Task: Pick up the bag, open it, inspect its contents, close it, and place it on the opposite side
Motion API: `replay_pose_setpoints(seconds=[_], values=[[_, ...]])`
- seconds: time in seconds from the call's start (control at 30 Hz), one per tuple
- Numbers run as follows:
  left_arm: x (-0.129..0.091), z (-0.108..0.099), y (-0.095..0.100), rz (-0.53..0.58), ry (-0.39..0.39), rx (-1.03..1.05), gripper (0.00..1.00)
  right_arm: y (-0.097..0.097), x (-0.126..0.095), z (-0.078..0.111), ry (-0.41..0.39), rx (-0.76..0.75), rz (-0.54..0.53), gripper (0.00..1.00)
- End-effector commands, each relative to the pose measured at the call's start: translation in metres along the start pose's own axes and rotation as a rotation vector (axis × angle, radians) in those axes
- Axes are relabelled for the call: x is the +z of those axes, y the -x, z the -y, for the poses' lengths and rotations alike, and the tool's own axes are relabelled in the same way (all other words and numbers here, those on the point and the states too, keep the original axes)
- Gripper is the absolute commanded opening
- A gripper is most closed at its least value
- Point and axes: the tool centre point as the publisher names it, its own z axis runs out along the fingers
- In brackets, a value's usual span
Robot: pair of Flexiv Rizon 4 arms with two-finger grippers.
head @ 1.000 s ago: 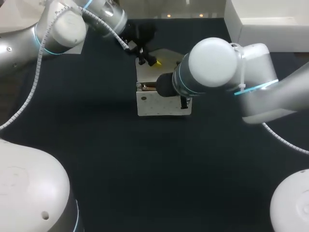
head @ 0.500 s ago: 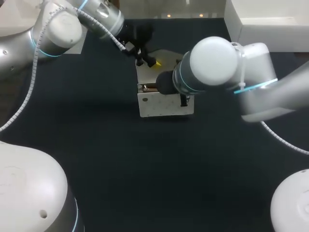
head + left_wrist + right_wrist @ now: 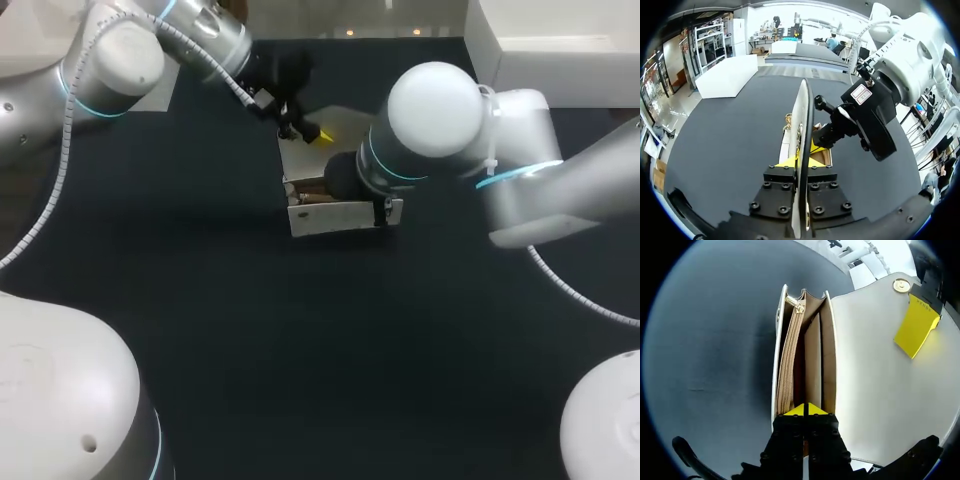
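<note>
A white bag [image 3: 340, 216] sits in mid-table, its flap [image 3: 347, 124] swung back and its mouth wide. My left gripper [image 3: 311, 131] comes from the far left and is shut on the flap's edge. In the left wrist view the flap [image 3: 804, 115] runs edge-on between the left gripper's [image 3: 802, 161] yellow tips. My right gripper [image 3: 807, 409] is shut on a thin inner wall at the bag's mouth [image 3: 805, 350], beside a tan zipped pocket [image 3: 788, 360]. The flap [image 3: 875, 365] lies beside it, the left fingertip [image 3: 916, 322] near its gold snap [image 3: 899, 285]. No loose contents show inside.
A white box [image 3: 560, 45] stands at the back right corner, and shows in the left wrist view [image 3: 727, 75] too. The dark table [image 3: 300, 350] stretches bare in front of the bag. My right arm's wrist [image 3: 430, 130] hangs over the bag.
The bag has tipped, so less of its white front face shows from above. My left gripper drew the flap slightly to the front and left. The right arm shifted a little.
</note>
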Motion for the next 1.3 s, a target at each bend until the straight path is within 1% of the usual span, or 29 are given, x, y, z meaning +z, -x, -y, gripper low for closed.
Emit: replay_pose_setpoints(seconds=[0.03,0.13,0.17,0.2,0.23,0.27,0.67,1.3], values=[[0.004,0.0,0.01,-0.06,0.004,-0.001,0.0,-0.001,0.007,0.0,-0.001,-0.001,-0.012,0.0],[0.006,-0.001,0.01,-0.071,0.007,0.0,0.0,-0.002,0.01,0.0,0.003,-0.001,-0.023,0.0],[0.007,-0.001,0.01,-0.071,0.009,0.001,0.0,-0.002,0.01,0.0,0.004,-0.002,-0.026,0.16],[0.007,-0.001,0.01,-0.071,0.009,0.001,0.0,-0.003,0.011,0.0,0.005,-0.002,-0.027,0.29],[0.007,-0.001,0.01,-0.071,0.009,0.002,0.0,-0.003,0.011,0.0,0.005,-0.001,-0.03,0.45],[0.007,-0.001,0.01,-0.071,0.009,0.002,0.0,-0.004,0.012,0.0,0.006,0.0,-0.035,1.0],[0.008,-0.004,0.01,-0.083,0.009,0.006,0.0,-0.009,0.017,0.002,0.009,0.009,-0.06,1.0],[0.01,-0.002,0.008,-0.089,0.013,0.021,0.0,-0.01,0.021,0.003,0.015,0.015,-0.072,1.0]])
